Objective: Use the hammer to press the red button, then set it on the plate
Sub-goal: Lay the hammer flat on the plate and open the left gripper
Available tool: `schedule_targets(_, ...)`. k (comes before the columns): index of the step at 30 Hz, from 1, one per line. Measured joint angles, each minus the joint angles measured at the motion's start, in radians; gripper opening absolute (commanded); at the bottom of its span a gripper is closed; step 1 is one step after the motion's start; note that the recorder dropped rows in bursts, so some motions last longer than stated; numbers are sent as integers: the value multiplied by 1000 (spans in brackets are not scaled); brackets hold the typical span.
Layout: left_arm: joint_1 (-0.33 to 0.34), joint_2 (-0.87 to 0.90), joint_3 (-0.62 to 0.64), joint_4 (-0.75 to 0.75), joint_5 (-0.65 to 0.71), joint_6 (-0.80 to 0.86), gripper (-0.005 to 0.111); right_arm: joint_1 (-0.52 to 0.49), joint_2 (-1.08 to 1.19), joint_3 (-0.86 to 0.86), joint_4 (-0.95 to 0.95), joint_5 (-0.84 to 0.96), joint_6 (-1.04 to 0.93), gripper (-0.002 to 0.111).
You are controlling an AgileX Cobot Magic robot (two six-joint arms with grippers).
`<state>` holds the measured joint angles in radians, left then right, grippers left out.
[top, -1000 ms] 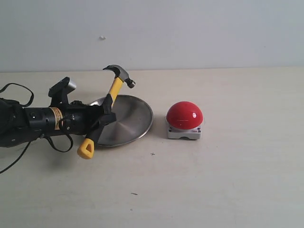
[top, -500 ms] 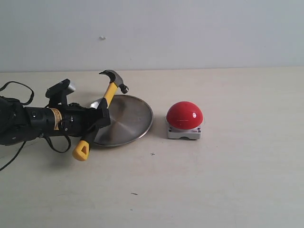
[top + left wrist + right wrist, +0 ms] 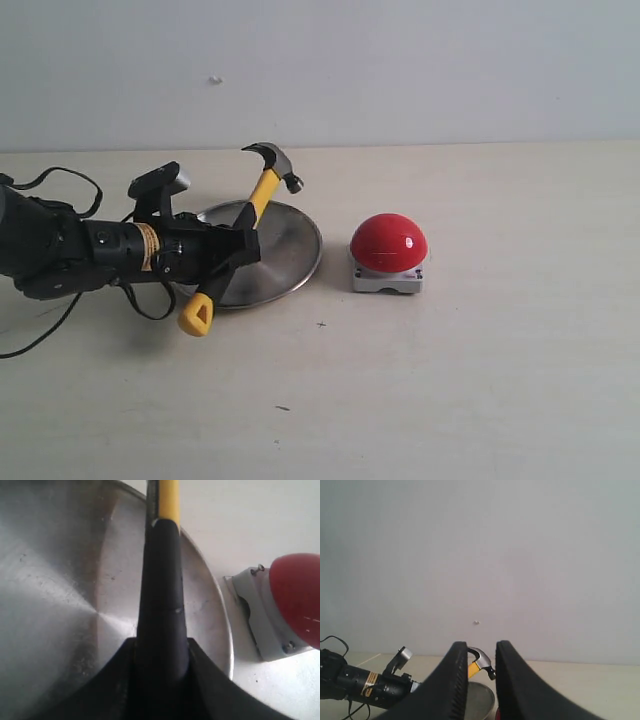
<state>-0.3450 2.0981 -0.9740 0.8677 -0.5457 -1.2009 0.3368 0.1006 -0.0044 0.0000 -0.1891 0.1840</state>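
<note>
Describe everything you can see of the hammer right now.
The hammer is a claw type: dark steel head, yellow neck, black grip, looped yellow end. The left gripper is shut on the black grip, holding it tilted over the plate, head raised, loop low by the plate's near rim. Only the gripper visibly touches it. The head is well apart from the red button.

left gripper [image 3: 240, 246] + hammer [image 3: 262, 190] | shifted right since 0.5 s ago | head nearer red button [image 3: 388, 243]
</note>
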Motion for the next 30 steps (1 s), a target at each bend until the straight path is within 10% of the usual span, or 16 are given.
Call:
schedule_targets(12,-2,10,-3,-2,70,0,0,0,0,0,0,18,2,21)
schedule_targets(30,-2,15,-20,-8,35,15,46,0,0,0,0,23,4,21)
